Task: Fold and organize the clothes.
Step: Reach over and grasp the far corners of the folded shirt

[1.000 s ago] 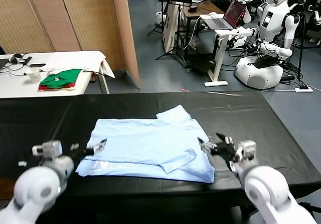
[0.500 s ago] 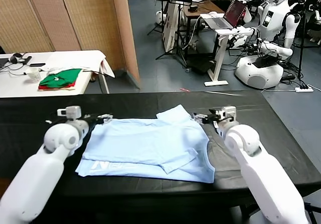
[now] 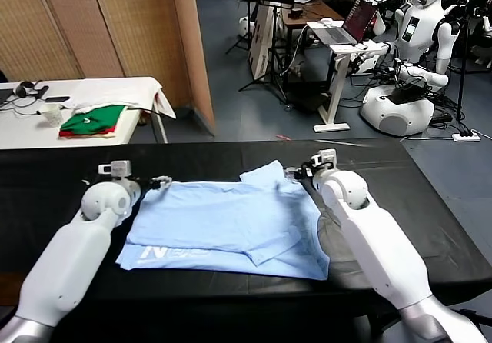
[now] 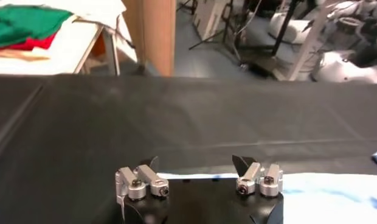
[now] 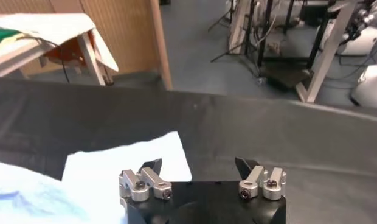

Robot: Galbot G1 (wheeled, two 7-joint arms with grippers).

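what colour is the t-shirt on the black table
Pale light blue T-shirt with faint white lettering, seen best in the head view.

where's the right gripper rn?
Head view: right gripper, open, at the light-blue T-shirt's far right corner, beside its sleeve.

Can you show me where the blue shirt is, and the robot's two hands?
T-shirt (image 3: 223,224), head view, middle of the body fabric.
Left gripper (image 4: 196,165), left wrist view, between fingertips.
Right gripper (image 5: 198,164), right wrist view, between fingertips.

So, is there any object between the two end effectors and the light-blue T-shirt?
Nothing visible. The left end effector and the right end effector, both open, are at the far edge of the light-blue T-shirt, with only the black table around.
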